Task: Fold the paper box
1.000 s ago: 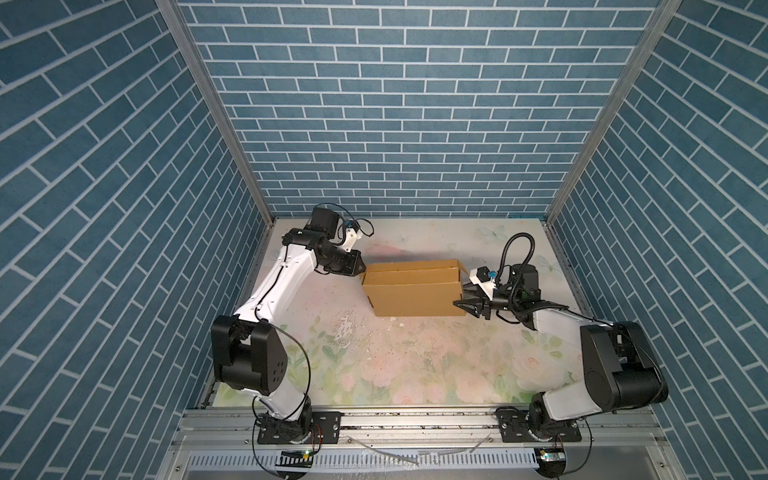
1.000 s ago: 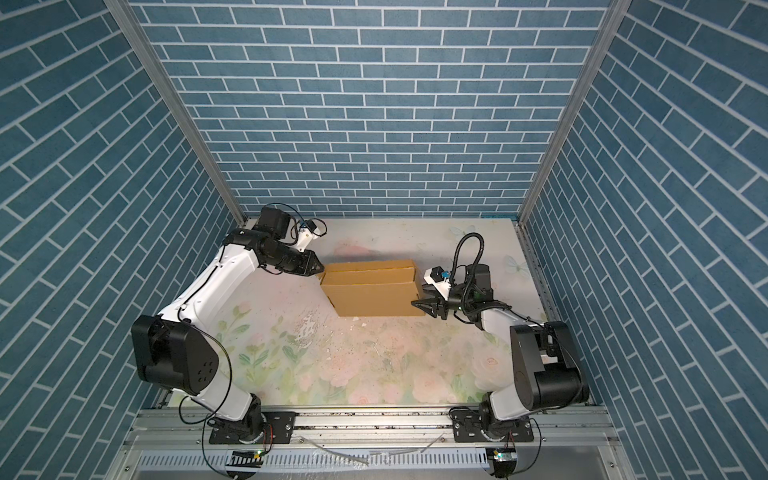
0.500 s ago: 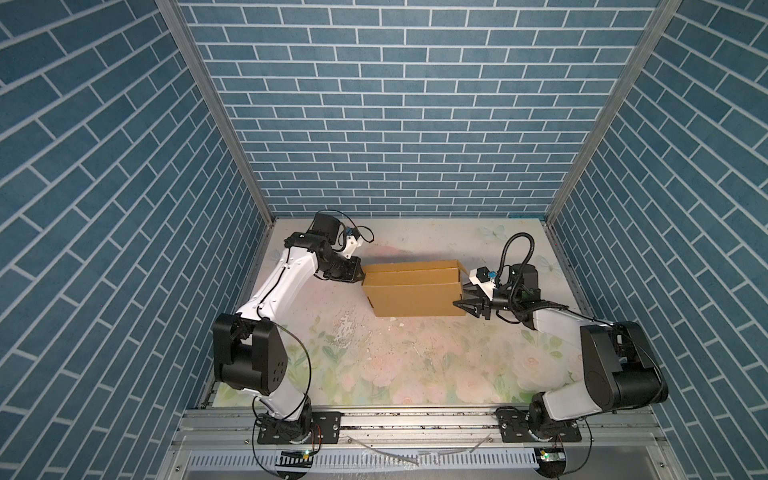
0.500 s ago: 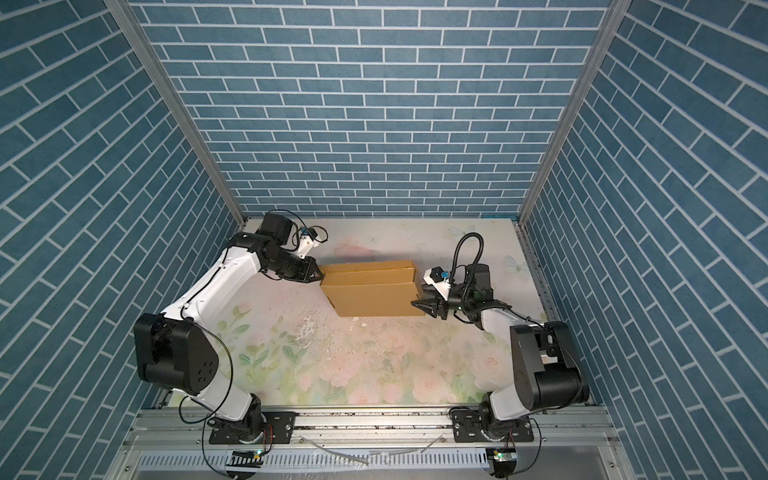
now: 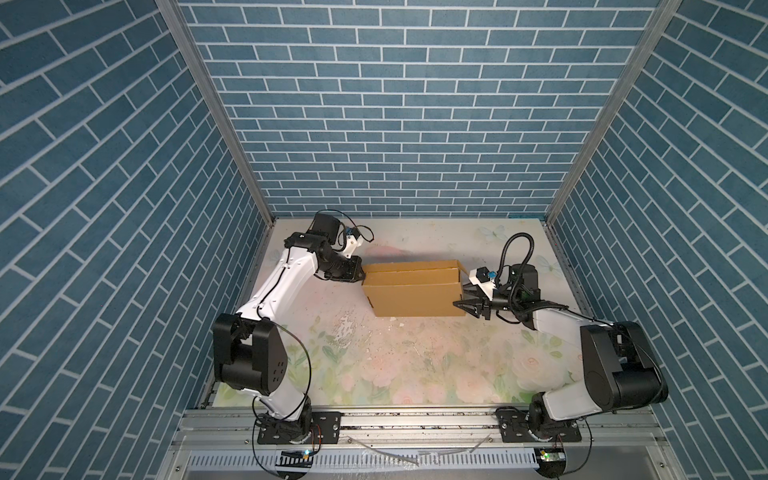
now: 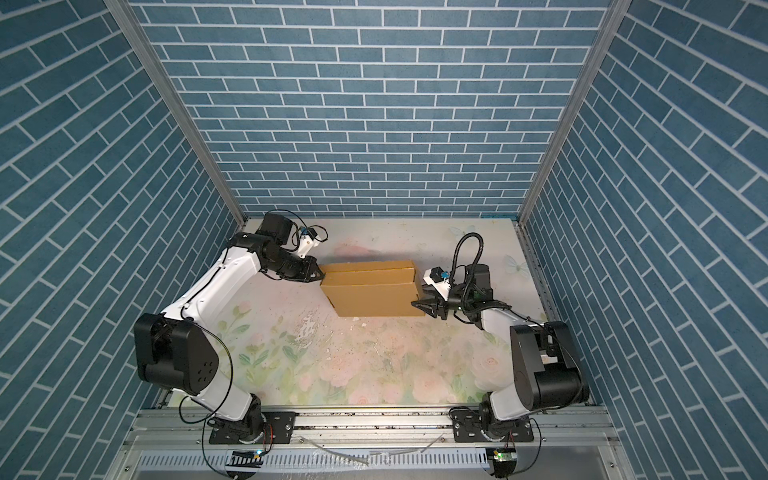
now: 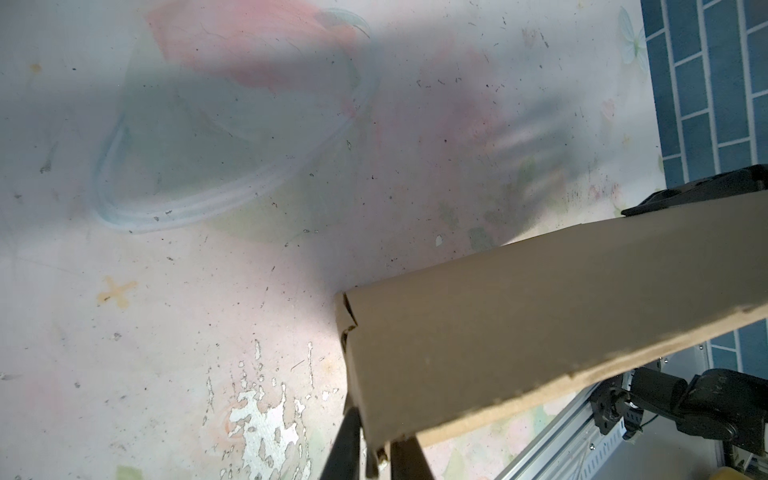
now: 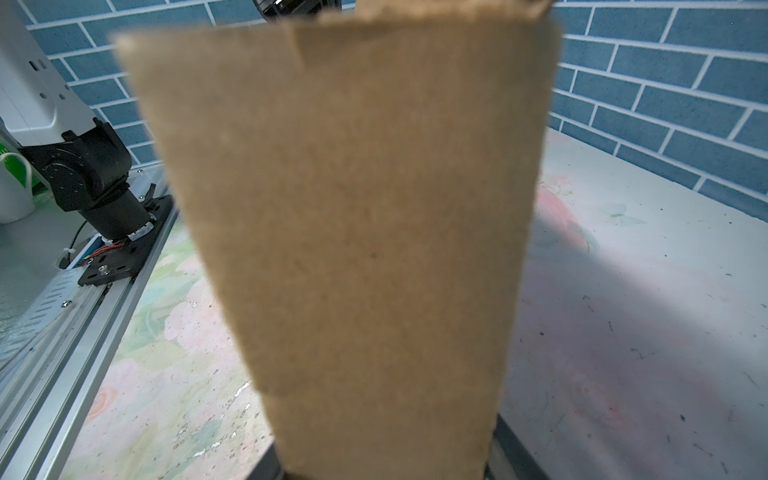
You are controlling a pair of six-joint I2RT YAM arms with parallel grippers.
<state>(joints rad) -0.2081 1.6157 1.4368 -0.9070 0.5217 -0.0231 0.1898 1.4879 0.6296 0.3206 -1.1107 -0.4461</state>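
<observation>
While you look from above, you find the box (image 5: pixel 415 297) on the back half of the table (image 5: pixel 415 374), about midway between the two arms; both top views show it (image 6: pixel 374 297). It is plain brown and folded into a long, shallow shape. Its long side runs from left to right, and a long line runs along its upper face.

Your left gripper (image 5: pixel 360 272) is at the left end of the box, at the far upper corner. In the left wrist view its two black fingers (image 7: pixel 345 440) stand close together, with the corner of a cardboard wall between them, so they pinch this wall.

Your right gripper (image 5: pixel 467 303) is at the right end of the box, near the front corner and well above the table. In the right wrist view a broad brown face of the box (image 8: pixel 353 249) fills the middle and runs away from the camera. The fingers (image 8: pixel 515 453) stand apart, one against each edge of this face at its near end, so they clamp the box across it. Only a small part of each finger shows there.

Just in front of the box, the flower print of the table is worn, with white patches (image 5: pixel 347 328).
</observation>
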